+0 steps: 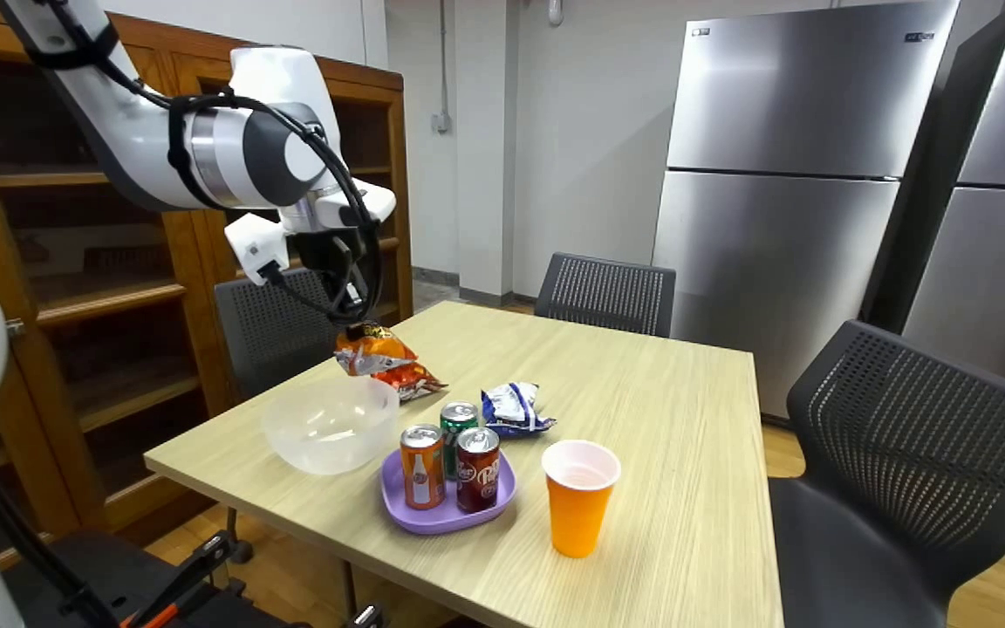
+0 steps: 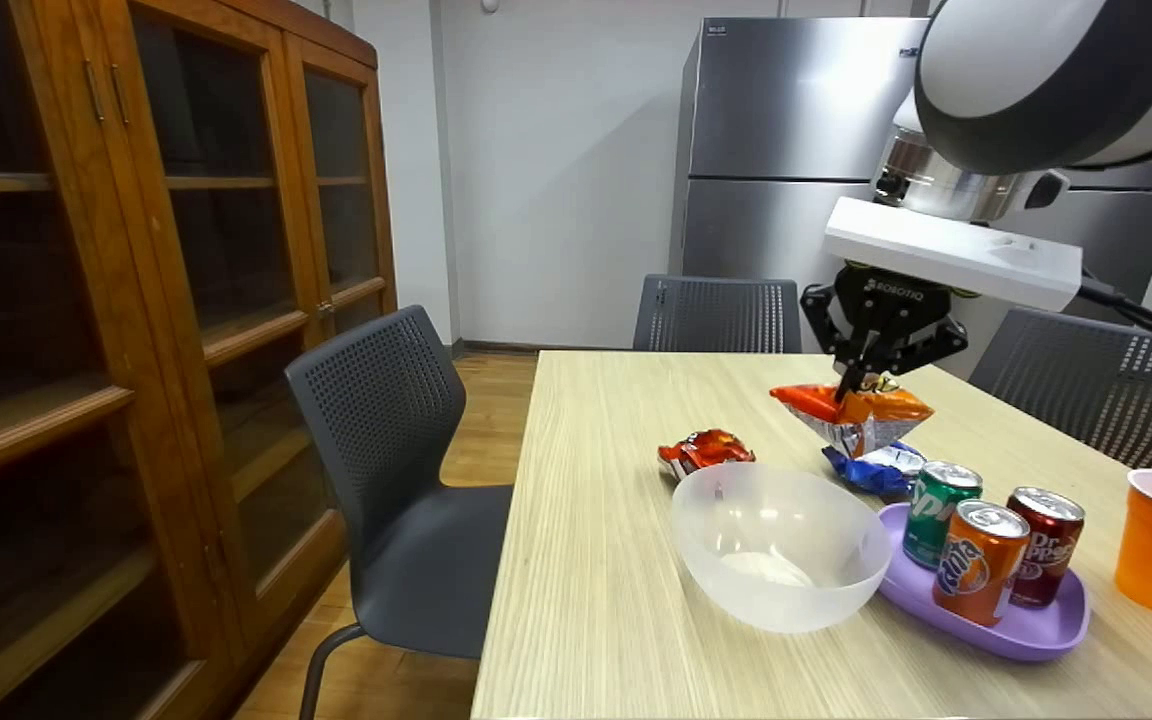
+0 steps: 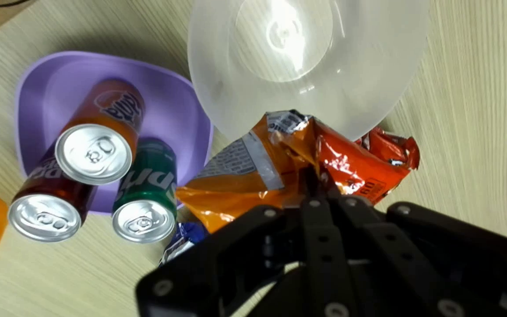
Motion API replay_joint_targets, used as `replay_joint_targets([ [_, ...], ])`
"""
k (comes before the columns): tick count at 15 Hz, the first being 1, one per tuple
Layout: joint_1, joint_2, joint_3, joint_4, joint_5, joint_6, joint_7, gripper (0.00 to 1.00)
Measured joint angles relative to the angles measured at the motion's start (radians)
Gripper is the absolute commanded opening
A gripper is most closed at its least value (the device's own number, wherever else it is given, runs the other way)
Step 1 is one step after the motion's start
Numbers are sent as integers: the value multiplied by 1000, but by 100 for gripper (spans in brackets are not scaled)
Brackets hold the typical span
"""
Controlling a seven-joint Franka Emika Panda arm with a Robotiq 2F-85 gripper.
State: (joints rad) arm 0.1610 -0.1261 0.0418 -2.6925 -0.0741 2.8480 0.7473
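Note:
My gripper (image 3: 317,181) is shut on an orange and red snack bag (image 3: 253,171), its fingertips pinching the crumpled middle. In an exterior view the bag (image 2: 891,405) hangs above the table below the gripper (image 2: 846,388), its two sides spreading out from the fingers. A clear frosted bowl (image 3: 376,83) stands close by, and the bag covers part of its rim in the wrist view. Another red snack bag (image 2: 708,450) lies on the table beside the bowl, partly hidden behind the held bag in an exterior view. A blue and white bag (image 1: 516,410) lies near the cans.
A purple tray (image 1: 441,523) next to the bowl carries an orange can (image 1: 422,471), a green can (image 2: 936,515) and a dark red can (image 1: 478,475). An orange cup (image 1: 579,510) stands past the tray. Dark chairs (image 2: 396,430) surround the table (image 1: 677,419).

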Motion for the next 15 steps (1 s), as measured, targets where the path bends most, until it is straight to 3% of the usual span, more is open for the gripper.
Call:
replay_joint_targets([
  [7,-2,17,88,-11,2,-54,0,0],
  [15,-2,134,113,33,-20,-63,21,0],
])
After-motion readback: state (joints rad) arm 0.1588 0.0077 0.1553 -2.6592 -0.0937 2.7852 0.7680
